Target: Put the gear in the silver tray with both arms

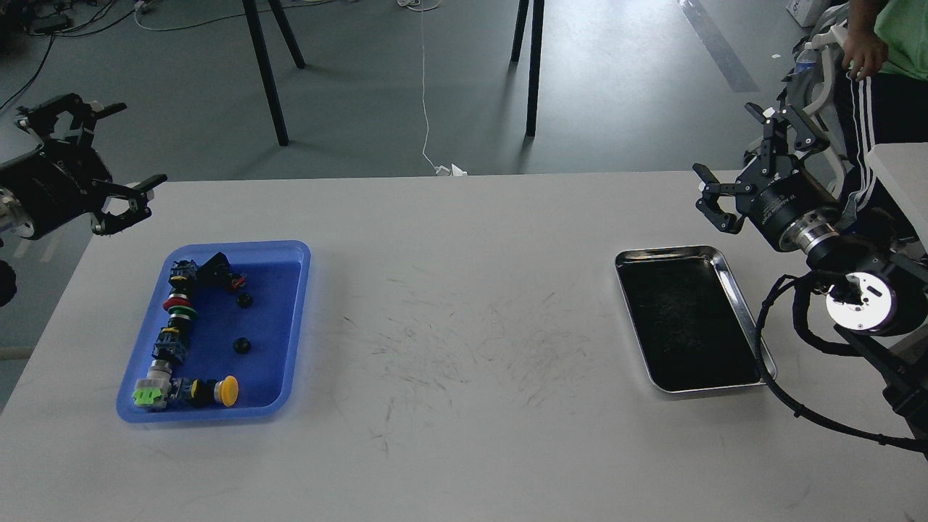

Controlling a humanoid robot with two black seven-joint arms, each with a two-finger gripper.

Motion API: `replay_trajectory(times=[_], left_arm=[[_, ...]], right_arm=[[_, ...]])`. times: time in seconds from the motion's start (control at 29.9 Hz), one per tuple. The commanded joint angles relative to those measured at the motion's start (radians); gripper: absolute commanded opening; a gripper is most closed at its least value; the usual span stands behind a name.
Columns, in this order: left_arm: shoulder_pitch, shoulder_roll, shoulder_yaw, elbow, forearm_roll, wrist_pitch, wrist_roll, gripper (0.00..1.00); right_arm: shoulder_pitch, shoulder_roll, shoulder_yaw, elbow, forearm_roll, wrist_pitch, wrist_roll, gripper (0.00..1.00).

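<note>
Gear first: the likeliest candidates are two small black round pieces (242, 346) lying loose in the blue tray (301, 254) on the left side of the table (464, 304), next to a row of push-button switches (177, 319) along the tray's left wall. From where I'm standing I honestly can't tell if they have teeth. The silver tray (732, 286) sits empty, well apart on the right.

Left gripper (123, 152) hovers up off the table's far-left corner, fingers spread wide, holding nothing. Right gripper (728, 170) hangs above and behind the silver tray, also wide open and empty.

What I'd worry about: those pieces are tiny, dark and round, so open fingers could nudge one and send it rolling into the switches. Then there's the handoff across the middle, prime spot for a drop. Also there's a person (881, 65) standing right behind the right arm.
</note>
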Motion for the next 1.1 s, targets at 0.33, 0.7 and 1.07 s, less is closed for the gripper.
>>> replay_trajectory(times=[0.33,0.7,1.07], left_arm=[[0.006,0.028,0.012,-0.051,0.089,0.0,-0.055,0.99],[0.004,0.025,-0.075,-0.106,0.303,0.03,-0.24,0.93],[0.021,0.009,-0.11,-0.084,0.212,0.171,-0.545,0.89]], right_arm=[[-0.002,-0.007,0.002,0.006,0.0,-0.002,0.0,0.99],[-0.019,-0.028,0.006,0.012,0.0,-0.003,0.0,0.99],[-0.029,-0.033,0.011,0.023,0.0,-0.003,0.0,0.99]])
